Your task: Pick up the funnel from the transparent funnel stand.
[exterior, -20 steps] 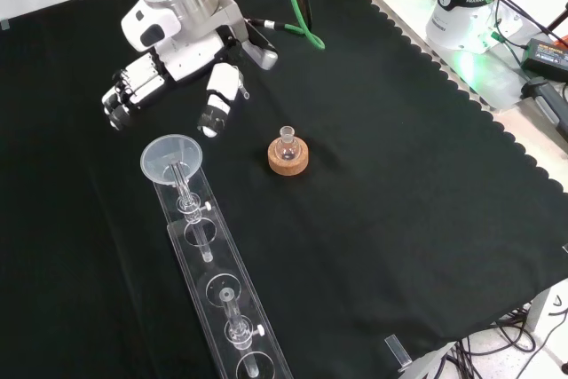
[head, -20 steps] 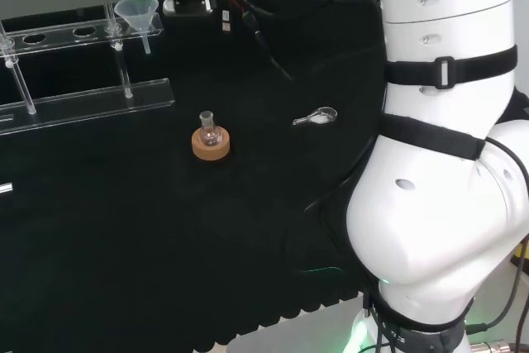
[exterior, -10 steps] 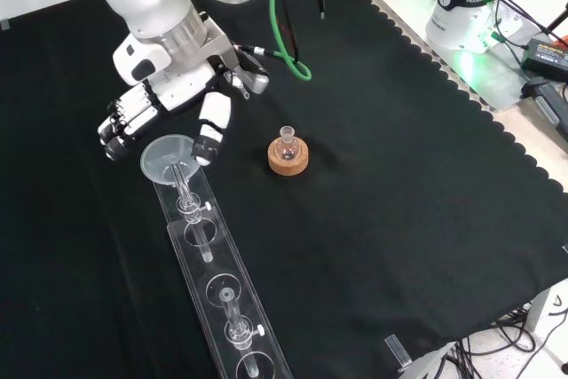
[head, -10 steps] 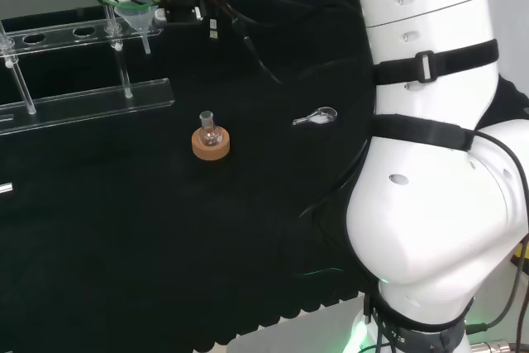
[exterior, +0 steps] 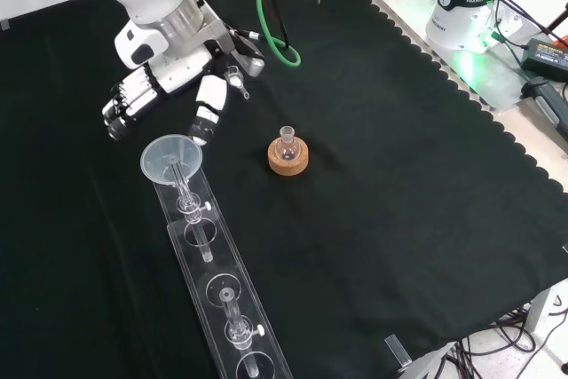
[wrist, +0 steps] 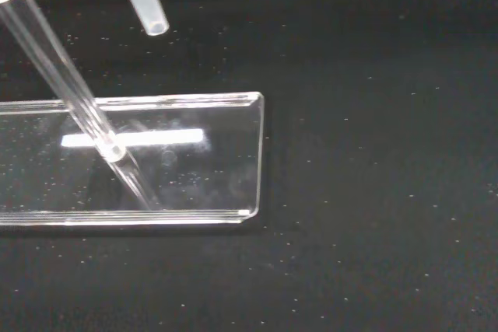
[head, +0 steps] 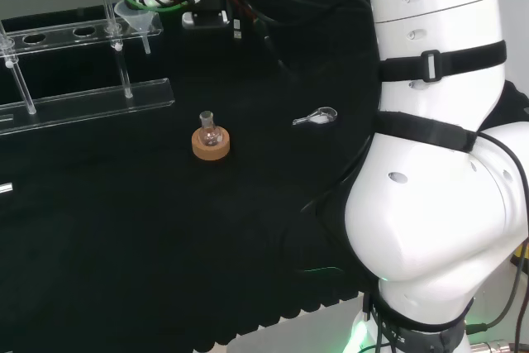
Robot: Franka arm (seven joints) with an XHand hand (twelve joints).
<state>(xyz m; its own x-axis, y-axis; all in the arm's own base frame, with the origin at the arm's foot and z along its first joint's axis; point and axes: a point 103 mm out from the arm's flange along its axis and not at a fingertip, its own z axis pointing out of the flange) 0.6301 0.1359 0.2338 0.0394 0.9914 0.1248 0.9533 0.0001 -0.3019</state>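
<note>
- White arm (head: 430, 229) of big rounded links, bound with black straps and buckles.
- Hand (exterior: 169, 86): white with black fingertips.
- Green cable (exterior: 266, 6) and black cables alongside.

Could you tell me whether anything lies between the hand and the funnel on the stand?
Nothing does. In the front view the hand hovers just above the funnel, thumb tip close to its rim, with bare black cloth showing in the narrow gap.

Readable text: "FRANKA" on the white arm base at the top right of the front view (clear ware unmarked, cloth plain).
</note>
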